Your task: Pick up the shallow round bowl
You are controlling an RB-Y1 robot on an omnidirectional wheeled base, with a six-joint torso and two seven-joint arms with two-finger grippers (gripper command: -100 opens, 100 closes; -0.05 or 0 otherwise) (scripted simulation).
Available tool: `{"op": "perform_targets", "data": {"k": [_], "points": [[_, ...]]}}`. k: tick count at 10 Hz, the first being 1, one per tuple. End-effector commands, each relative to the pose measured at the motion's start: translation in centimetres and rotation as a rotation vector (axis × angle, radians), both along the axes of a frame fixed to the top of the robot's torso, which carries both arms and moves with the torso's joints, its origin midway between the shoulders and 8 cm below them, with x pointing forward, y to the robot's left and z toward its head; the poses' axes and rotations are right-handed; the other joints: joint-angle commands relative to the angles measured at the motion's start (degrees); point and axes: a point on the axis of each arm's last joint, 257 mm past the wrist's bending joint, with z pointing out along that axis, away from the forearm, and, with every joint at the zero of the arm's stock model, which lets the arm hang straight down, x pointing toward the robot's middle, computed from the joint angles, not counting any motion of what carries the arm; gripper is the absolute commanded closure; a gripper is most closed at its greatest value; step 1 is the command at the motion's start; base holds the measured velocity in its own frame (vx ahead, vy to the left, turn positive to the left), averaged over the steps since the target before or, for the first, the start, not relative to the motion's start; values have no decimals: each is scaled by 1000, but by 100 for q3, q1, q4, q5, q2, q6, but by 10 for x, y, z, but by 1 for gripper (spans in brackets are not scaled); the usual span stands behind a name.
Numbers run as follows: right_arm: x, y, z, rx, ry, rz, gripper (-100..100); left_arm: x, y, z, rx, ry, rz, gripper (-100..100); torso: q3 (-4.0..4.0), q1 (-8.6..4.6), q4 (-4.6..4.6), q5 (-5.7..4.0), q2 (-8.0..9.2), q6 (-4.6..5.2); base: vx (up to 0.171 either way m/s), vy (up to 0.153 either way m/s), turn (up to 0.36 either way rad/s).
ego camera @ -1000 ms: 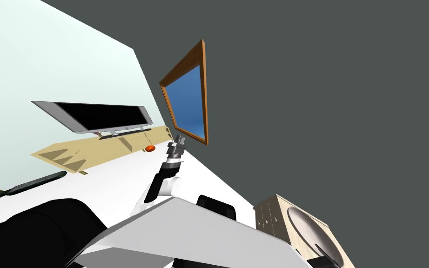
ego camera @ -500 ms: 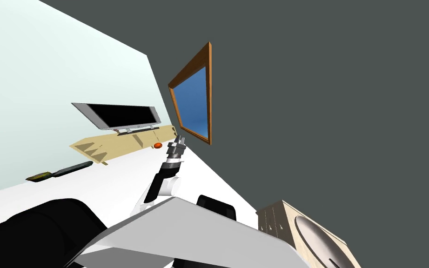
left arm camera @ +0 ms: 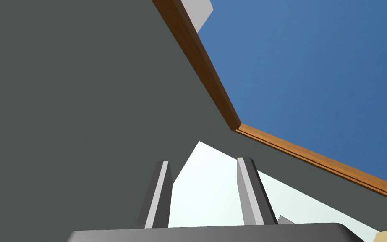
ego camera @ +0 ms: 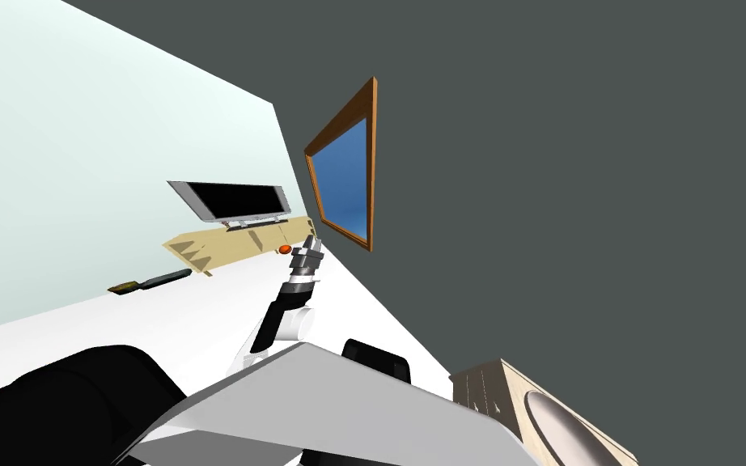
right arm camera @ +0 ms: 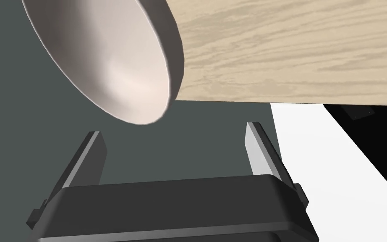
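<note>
Bowl [ego camera: 575, 430] in the head view lies at the near right, on top of a light wooden cabinet [ego camera: 485, 388] that stands against the dark grey wall [ego camera: 590, 202]. The bowl is shallow, round and pale grey. The left arm reaches forward in the middle, and the left gripper [ego camera: 312, 243] is high in front of the far corner of the room. Just left of it a small orange thing [ego camera: 284, 250] sits at the right end of a low beige bench [ego camera: 226, 244], and a television [ego camera: 238, 201] stands on this bench against the pale far wall. A window [ego camera: 347, 178] with a brown frame is on the dark wall, to the right of the gripper. In the left wrist view the fingers [left arm camera: 247, 189] of the left gripper stand apart, and nothing is between them. In the right wrist view the right gripper [right arm camera: 173, 130] is open and holds nothing. The bowl is close in front of its fingertips, nearer to one finger, and it is not between them and not touching them. It rests on the wood-grain top of the cabinet, with part of its rim past the edge.
</note>
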Motion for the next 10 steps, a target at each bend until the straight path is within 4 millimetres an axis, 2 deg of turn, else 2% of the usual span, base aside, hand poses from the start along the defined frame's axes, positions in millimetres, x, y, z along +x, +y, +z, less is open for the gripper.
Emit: {"op": "perform_targets", "data": {"k": [1, 2, 4, 7, 9, 10], "points": [[-3, -3, 0, -20, 19, 17, -100, 0, 0, 0, 0, 0, 0, 0, 0, 0, 0, 0, 0, 0, -7, -7, -26], [-14, -17, -2, -57, 60, 28, -100, 0, 0, 0, 0, 0, 0, 0, -1, 2, 0, 0, -2, 1, -16, -5, 179], [-15, -18, -2, -70, 73, 43, -100, 0, 0, 0, 0, 0, 0, 0, 0, 0, 0, 0, 0, 0, -12, -10, 48], [-36, -41, -5, -142, 161, 79, -100, 0, 0, 0, 0, 0, 0, 0, 0, 1, 0, 0, -1, 0, -17, -10, 131], [-37, -42, -5, -157, 176, 97, -100, 0, 0, 0, 0, 0, 0, 0, 0, -1, 0, -1, -1, 0, -11, -11, 53], [-46, -51, -7, -182, 212, 110, -100, 0, 0, 0, 0, 0, 0, 0, -1, 2, 0, 0, -3, 2, -15, -6, 129]]}}
